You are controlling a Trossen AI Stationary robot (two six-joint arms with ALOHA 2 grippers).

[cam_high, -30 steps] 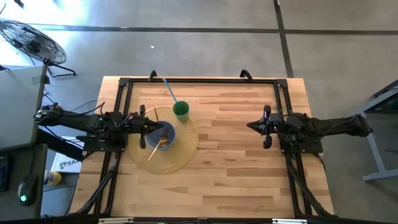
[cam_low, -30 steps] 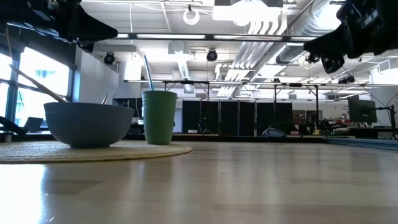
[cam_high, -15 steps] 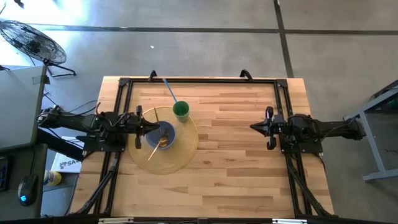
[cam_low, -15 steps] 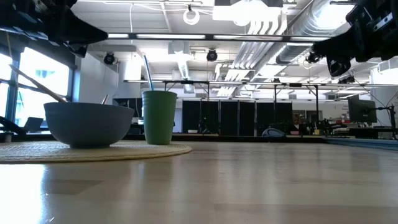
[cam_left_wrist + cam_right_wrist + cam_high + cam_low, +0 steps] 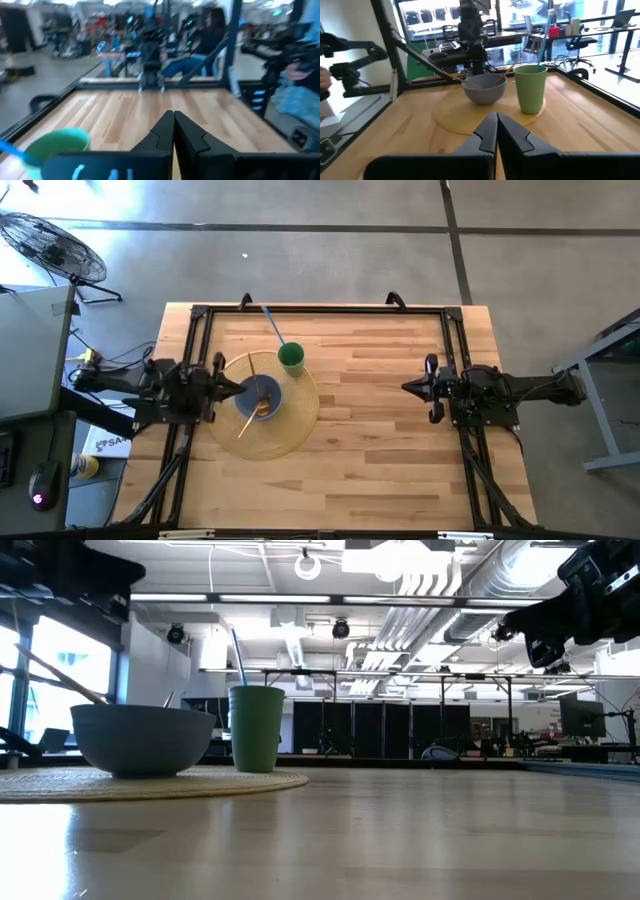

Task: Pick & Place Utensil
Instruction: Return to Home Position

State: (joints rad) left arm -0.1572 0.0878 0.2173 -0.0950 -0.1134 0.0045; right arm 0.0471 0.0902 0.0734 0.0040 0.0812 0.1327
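Note:
A grey-blue bowl point(image 5: 262, 397) point(image 5: 142, 738) point(image 5: 484, 89) stands on a round woven mat point(image 5: 295, 415). Wooden utensils point(image 5: 247, 423) point(image 5: 58, 679) lie in the bowl, leaning on its rim with their ends sticking out over the mat. A green cup point(image 5: 291, 358) point(image 5: 256, 727) point(image 5: 530, 89) with a blue straw point(image 5: 272, 325) stands on the mat's far side. My left gripper point(image 5: 240, 387) point(image 5: 173, 116) is shut and hovers just left of the bowl. My right gripper point(image 5: 404, 386) point(image 5: 496, 116) is shut, held above the table's right half and pointing at the bowl.
A black frame point(image 5: 320, 309) runs along the table's far edge and down both sides under the arms. Bare wood point(image 5: 370, 440) lies between the mat and the right arm. People and equipment show in the room beyond the table.
My left gripper has drawn back from above the bowl toward the table's left edge, staying shut. My right gripper has pulled back a little toward the right edge. The bowl, utensils and cup have kept still.

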